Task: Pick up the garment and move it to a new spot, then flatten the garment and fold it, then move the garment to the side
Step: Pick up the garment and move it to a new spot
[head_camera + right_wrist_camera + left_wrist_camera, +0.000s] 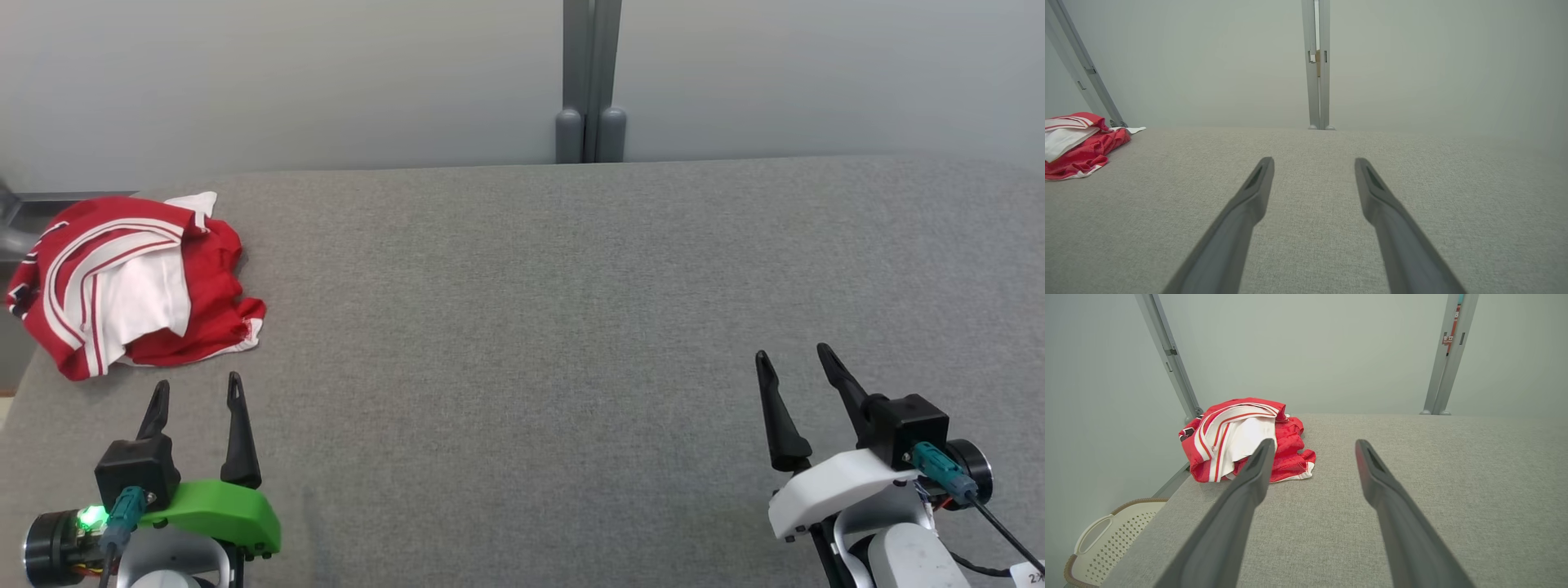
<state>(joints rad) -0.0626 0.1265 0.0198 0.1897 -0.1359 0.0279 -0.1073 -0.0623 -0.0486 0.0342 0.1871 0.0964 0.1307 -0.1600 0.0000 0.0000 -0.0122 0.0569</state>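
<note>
Head view: the crumpled red-and-white garment [131, 282] lies at the table's [571, 327] left edge, toward the far corner. It is just ahead of the left claw [198, 380], which is spread and empty. The right claw [792, 352], also spread, is well apart from it.

Left wrist view: the garment lies ahead, slightly left of the fingers, so the left arm looks nearer.

Right wrist view: the garment lies far off to the left.

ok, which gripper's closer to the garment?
The left gripper, the one with the green cover: it sits open just short of the garment. The right gripper, white cover, is far across the table.
</note>
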